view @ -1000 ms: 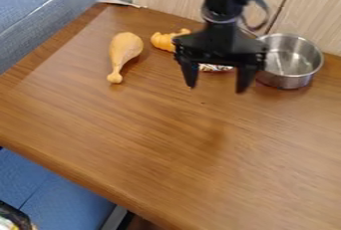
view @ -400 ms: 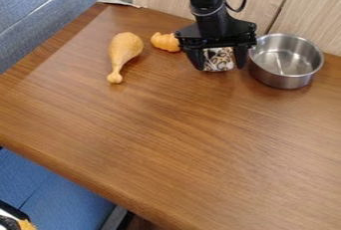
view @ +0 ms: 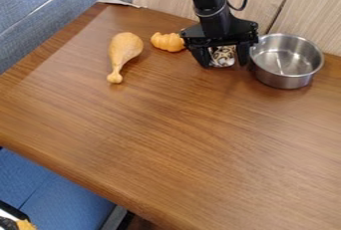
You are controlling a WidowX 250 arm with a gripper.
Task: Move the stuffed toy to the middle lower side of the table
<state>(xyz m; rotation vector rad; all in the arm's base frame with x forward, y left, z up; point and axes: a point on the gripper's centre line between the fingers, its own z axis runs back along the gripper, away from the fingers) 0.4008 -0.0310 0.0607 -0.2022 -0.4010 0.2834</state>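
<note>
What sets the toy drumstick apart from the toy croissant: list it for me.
The drumstick is the larger and longer; the croissant is small and stubby. The drumstick looks smooth and narrows to a knobbed end, while the croissant is ridged. The drumstick is a paler tan, the croissant a stronger orange. Both lie on the table.

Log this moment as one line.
hand: open, fingers either side of patterned toy | toy: table's far side, between croissant and metal pot | move: not done
</note>
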